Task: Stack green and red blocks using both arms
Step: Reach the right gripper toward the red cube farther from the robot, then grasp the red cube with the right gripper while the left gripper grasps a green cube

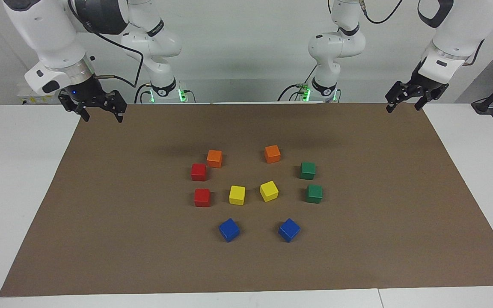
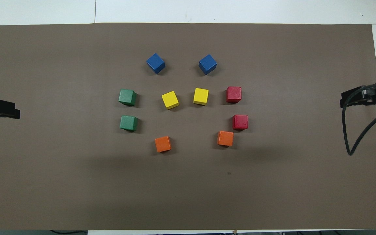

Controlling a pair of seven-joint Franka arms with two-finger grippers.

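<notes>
**Both arms parked at the mat's side edges, blocks untouched**

While both arms waited, I read the left gripper (image 1: pixel 405 102) as hanging with its fingers spread and nothing between them, over the middle of the brown mat's edge at its own end of the table. The right gripper (image 1: pixel 99 110) hung the same way, fingers apart and empty, over the matching edge at its end. From each gripper the work lay toward the middle of the mat. The two green blocks (image 1: pixel 307 170) (image 1: pixel 314 193) sat on the left arm's side of the cluster, so I judged that arm nearer to them; the two red blocks (image 1: pixel 198 172) (image 1: pixel 202 197) sat on the right arm's side. All four were small glossy cubes, flat on the mat, each pair close but apart, nothing stacked. Being cubes, they offered no long axis to line up on.
</notes>
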